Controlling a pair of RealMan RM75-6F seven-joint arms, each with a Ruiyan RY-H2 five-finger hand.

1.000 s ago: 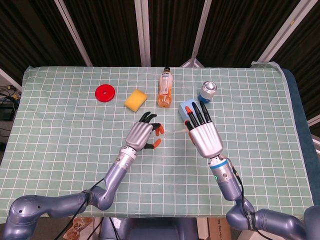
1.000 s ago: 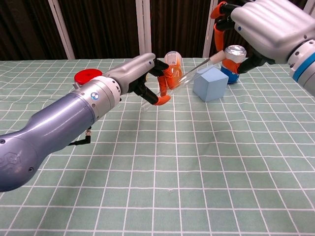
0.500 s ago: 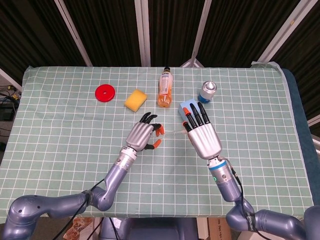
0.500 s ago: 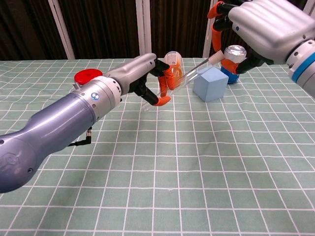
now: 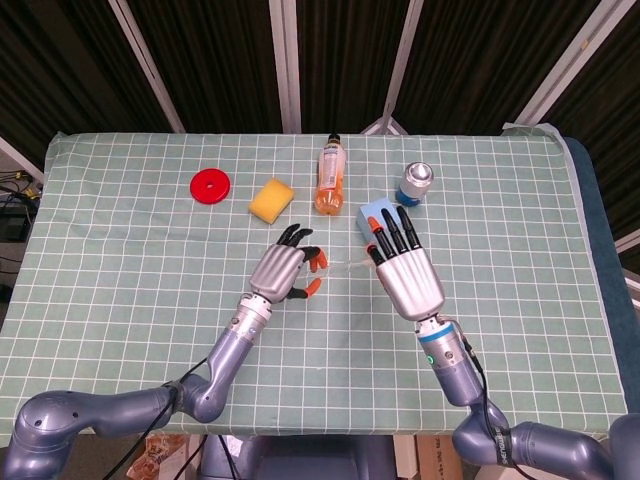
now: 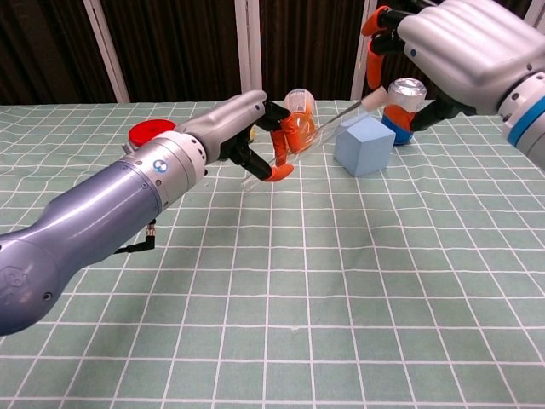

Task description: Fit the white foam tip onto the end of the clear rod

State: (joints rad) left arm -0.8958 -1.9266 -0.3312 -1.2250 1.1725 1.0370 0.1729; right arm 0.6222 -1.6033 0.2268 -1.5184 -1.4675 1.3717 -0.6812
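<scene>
The left hand grips the clear rod above the table, and the rod slants up toward the right hand, which pinches the white foam tip at the rod's upper end. Compared with 1 second ago, both hands have hardly moved. The blue block, can and bottle stand close behind; the near cloth offers open room.

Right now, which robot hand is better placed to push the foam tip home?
Probably the right robot hand: it pinches the white foam tip at the raised end of the clear rod, which the left robot hand holds, so only a short push remains.
</scene>
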